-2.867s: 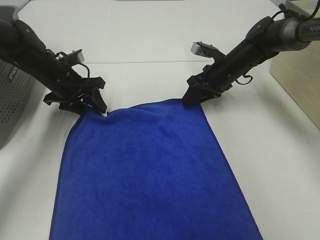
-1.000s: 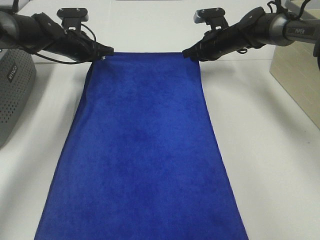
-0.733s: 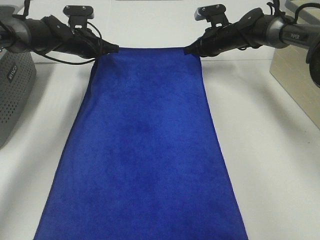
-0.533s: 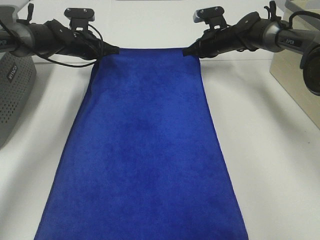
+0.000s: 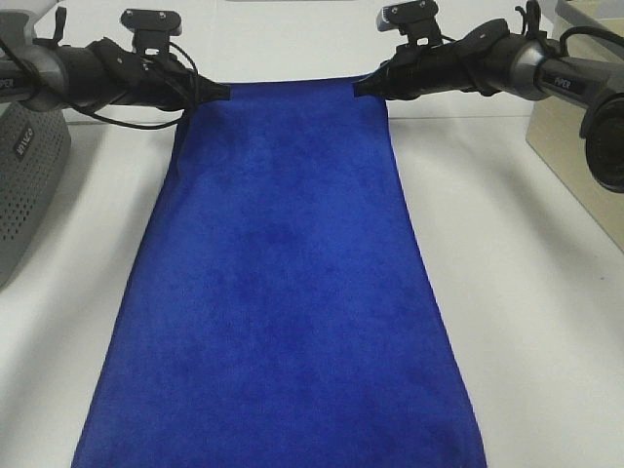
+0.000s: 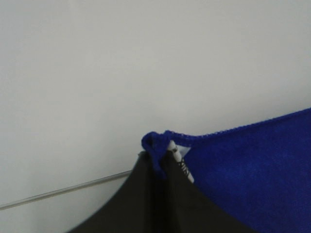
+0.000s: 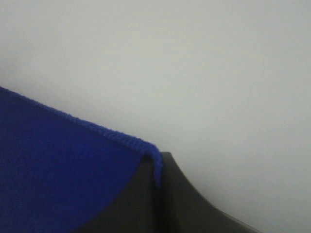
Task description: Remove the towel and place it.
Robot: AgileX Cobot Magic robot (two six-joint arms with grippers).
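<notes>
Both grippers are clamped tight on the far corners of the towel (image 5: 283, 283): the left gripper (image 5: 220, 93) pinches the far-left corner and the right gripper (image 5: 361, 88) pinches the far-right corner, each with its jaws pressed together on the hem so that no gap shows between them. From the high camera, the two black arms reach in from either side at about the same height, and the far edge of the royal-blue plush cloth runs nearly straight and taut between them. From that edge the towel spreads toward the camera over the white table (image 5: 526, 292), widening as it comes and running out of the lower edge of the view, its surface smooth with only faint shading. In the left wrist view the corner of the towel (image 6: 252, 165) bunches into a small fold at the tip of the left gripper (image 6: 159, 162), and a small white tag (image 6: 181, 162) with dark print sticks out right beside the jaws. In the right wrist view the stitched hem of the towel (image 7: 58, 165) wraps over the tip of the right gripper (image 7: 156, 170). A grey perforated box (image 5: 24, 195) stands at the left edge of the table, and a beige box (image 5: 585, 146) at the right, both apart from the cloth.
</notes>
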